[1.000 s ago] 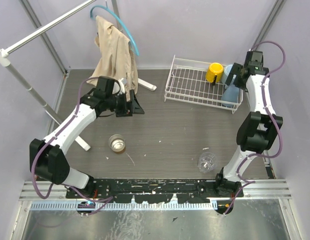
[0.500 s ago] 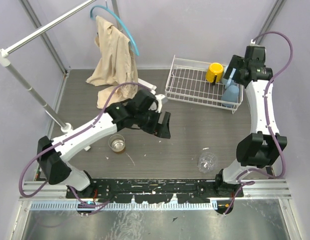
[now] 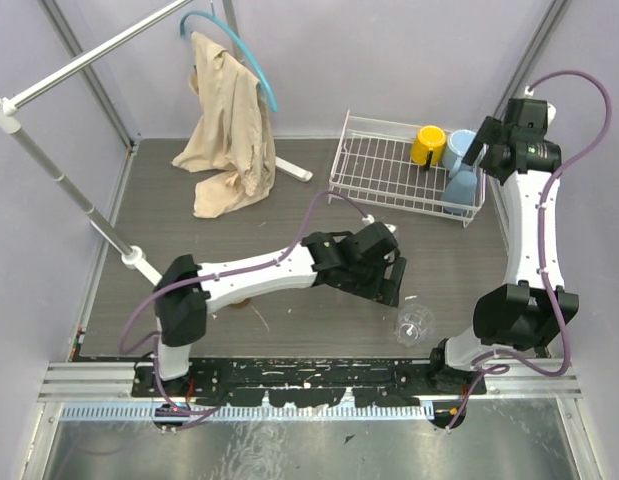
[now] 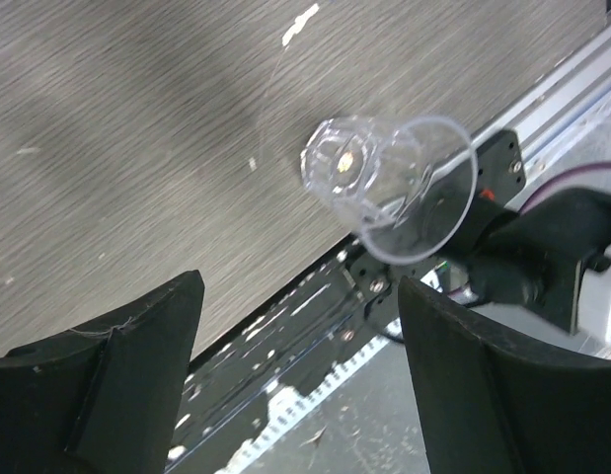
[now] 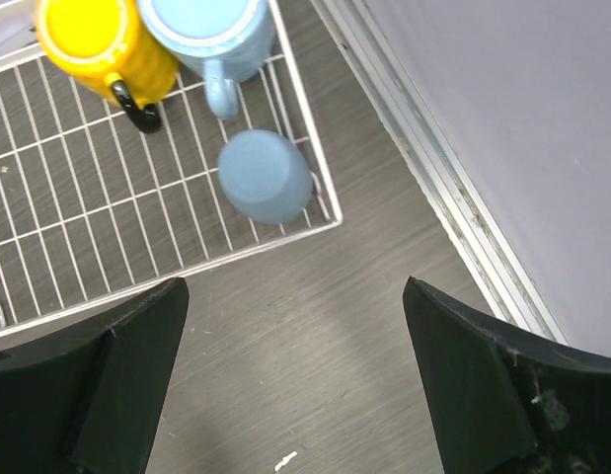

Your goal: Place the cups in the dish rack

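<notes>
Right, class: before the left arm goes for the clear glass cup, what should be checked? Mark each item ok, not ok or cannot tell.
1. Left gripper open and empty: ok.
2. Clear glass cup ahead, in line with the gap between the fingers: ok.
3. Cup upright: not ok, it lies on its side.
4. Dish rack has free space: ok.
5. Right gripper open, empty, touching no cup: ok.
6. Silvery metal cup's place: cannot tell, the left arm hides it.

I see bright, even overhead light, soft shadows — the table (image 4: 137,118) looks smeared, perhaps motion blur; clear glass cup (image 4: 384,183) glints.
</notes>
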Available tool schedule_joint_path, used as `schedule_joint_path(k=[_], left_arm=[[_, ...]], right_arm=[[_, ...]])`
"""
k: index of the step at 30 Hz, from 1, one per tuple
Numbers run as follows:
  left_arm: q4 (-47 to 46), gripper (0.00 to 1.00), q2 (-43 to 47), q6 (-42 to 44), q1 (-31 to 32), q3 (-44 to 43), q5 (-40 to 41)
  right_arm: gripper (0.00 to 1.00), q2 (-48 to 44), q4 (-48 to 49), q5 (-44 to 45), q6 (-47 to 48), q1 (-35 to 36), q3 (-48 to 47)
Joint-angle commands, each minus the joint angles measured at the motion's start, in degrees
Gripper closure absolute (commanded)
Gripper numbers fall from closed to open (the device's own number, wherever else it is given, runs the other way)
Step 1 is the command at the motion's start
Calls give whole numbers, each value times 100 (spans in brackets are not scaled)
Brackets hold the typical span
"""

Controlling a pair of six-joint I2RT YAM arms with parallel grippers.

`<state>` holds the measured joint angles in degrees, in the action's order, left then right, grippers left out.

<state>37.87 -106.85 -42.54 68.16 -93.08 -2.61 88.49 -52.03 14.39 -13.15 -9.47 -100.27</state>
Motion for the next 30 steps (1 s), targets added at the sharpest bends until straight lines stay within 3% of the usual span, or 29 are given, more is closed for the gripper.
schedule_joint_path(k=[1,12,30], left_arm=[[-76,13,-616,-539,159,-828,232],[601,15,-1632,-565,356,-2047,364],[641,35,-1762,-348,573,-1693,768]], right_arm=[[4,-528,218,-228,-338,-266,353],[4,-672,439,-755,-426,-667,540],[4,-879,717,-1074,-557,-681,989]])
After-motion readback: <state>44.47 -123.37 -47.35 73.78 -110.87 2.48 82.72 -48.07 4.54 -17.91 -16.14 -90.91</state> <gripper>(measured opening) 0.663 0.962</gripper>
